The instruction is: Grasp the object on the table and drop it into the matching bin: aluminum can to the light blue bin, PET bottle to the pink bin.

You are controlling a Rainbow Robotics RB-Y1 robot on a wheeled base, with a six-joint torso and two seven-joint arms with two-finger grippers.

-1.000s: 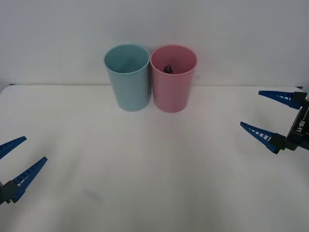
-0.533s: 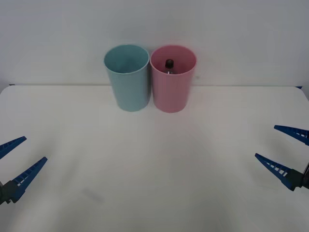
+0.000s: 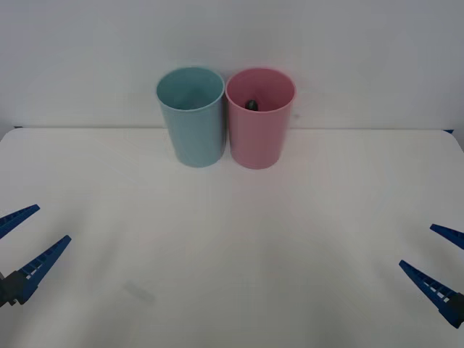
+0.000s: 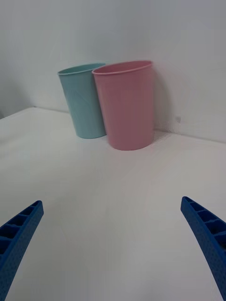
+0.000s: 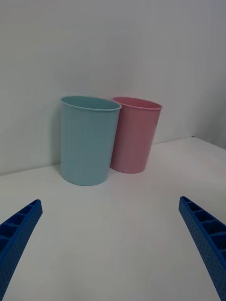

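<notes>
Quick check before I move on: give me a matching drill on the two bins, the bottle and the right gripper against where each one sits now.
1. light blue bin
2. pink bin
3. PET bottle
4. right gripper

a. inside the pink bin
b. open, low at the table's right edge
c. left one of the pair
d. right one of the pair

Pairs: 1-c, 2-d, 3-a, 4-b

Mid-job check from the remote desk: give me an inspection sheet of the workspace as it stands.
Surface: white table, faint smudge near the left hand.
Job's things: PET bottle lies inside the pink bin, dark top just visible; light blue bin beside it on the robot's left, inside looks bare.
Clutter: nothing seen.
Hands: left hand open, low at the table's left edge; right hand open, low at the right edge; both hold nothing.
Cables: nothing seen.
Surroundings: plain white wall behind the bins.
</notes>
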